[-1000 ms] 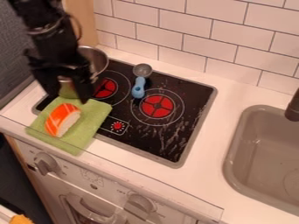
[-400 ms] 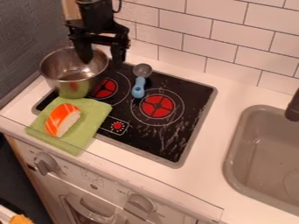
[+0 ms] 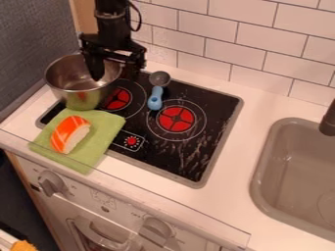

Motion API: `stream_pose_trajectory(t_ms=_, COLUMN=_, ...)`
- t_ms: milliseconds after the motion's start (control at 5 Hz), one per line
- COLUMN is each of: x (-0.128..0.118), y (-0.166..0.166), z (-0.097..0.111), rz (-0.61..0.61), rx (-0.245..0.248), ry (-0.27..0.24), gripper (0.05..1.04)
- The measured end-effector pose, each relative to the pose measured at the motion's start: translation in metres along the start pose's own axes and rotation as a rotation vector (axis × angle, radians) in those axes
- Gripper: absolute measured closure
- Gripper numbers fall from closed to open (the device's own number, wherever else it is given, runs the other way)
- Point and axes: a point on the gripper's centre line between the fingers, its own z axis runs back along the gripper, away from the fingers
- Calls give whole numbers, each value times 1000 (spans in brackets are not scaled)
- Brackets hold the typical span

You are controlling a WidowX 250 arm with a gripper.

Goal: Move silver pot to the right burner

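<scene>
The black gripper [image 3: 115, 74] hangs over the right rim of the silver pot, at the back left of the stove. It stands open, one finger inside the pot's mouth and the other outside, to the right of the rim. The silver pot [image 3: 78, 92] sits upright at the left of the black cooktop, beside the left burner [image 3: 118, 99] and behind the green cloth. The right burner [image 3: 176, 119], a red disc inside thin rings, lies near the middle of the cooktop with nothing on it.
A blue-handled spoon [image 3: 155, 98] with a grey bowl lies between the burners. The green cloth [image 3: 99, 143] at the front left bears a sushi piece [image 3: 70, 134]. A tiled wall [image 3: 262, 44] rises behind, and a grey sink [image 3: 298, 171] lies at the right.
The gripper has moved right and back from over the cloth and the pot's front to the pot's right rim, then slightly down. The pot keeps its place.
</scene>
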Motion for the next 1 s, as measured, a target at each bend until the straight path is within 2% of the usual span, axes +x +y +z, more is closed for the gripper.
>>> stream_pose_trajectory(t_ms=200, x=-1, y=-1, z=-6, rz=-1, rx=-2, ry=14, gripper=427)
stream_pose_trajectory(t_ms=400, x=-2, y=-1, z=-8, rz=-1, rx=-4, ry=18, gripper=751)
stream_pose_trajectory(t_ms=600, x=-2, y=0, z=-10, rz=2, rx=2, ry=23, gripper=947)
stream_pose_trajectory(t_ms=800, x=-4, y=1, z=-12, rz=-2, rx=-1, ry=43, gripper=1001)
stream_pose_trajectory(t_ms=1000, x=-2, y=6, z=-3, rz=-11, rx=-50, ry=55, gripper=1002)
